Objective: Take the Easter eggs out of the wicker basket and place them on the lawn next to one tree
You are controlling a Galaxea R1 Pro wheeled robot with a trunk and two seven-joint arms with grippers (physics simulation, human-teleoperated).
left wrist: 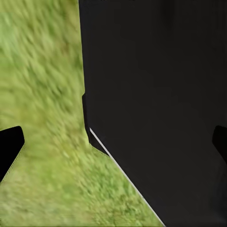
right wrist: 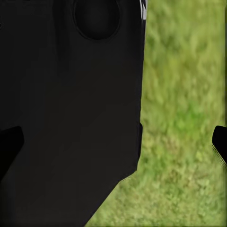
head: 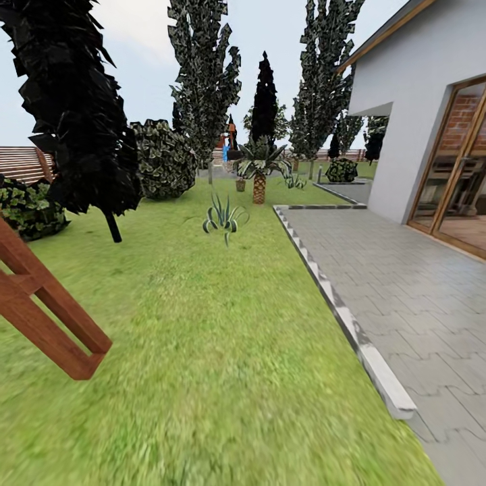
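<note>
Far left in the head view, a reddish-brown wooden frame [head: 47, 307] juts in at a slant over the grass, with a slatted brown fence [head: 20, 163] behind it and a low leafy shrub [head: 27, 208] at its foot. Just beside that stands a dark tree [head: 74, 101] with a blocky, speckled crown on a thin dark trunk, rooted in the lawn [head: 202, 351]. Next along, a rounded bush [head: 162, 158], then taller speckled trees [head: 206, 74] against the pale sky. Out in the middle of the grass sits a small spiky plant [head: 225, 219], and further back a short palm [head: 259, 165] with a scaly trunk, a narrow black cypress [head: 264, 94] rising behind it. A pale kerb [head: 337, 310] runs away from us, splitting grass from grey paving [head: 418, 290]. On the far right, the grey house wall [head: 405, 101] with wood-framed glass doors [head: 459, 169].

The wicker basket is far off on the lawn, just left of the palm trunk; the eggs can't be spotted from here.

Down at the wrists: the left gripper [left wrist: 113, 142] has its dark fingertips [left wrist: 10, 144] at opposite edges of the picture, spread wide, with nothing between them but blurred grass and the robot's black body [left wrist: 156, 94]. The right gripper [right wrist: 113, 142] is the same: fingertips [right wrist: 220, 139] well apart, empty, black body [right wrist: 71, 94] on one side, grass on the other.
</note>
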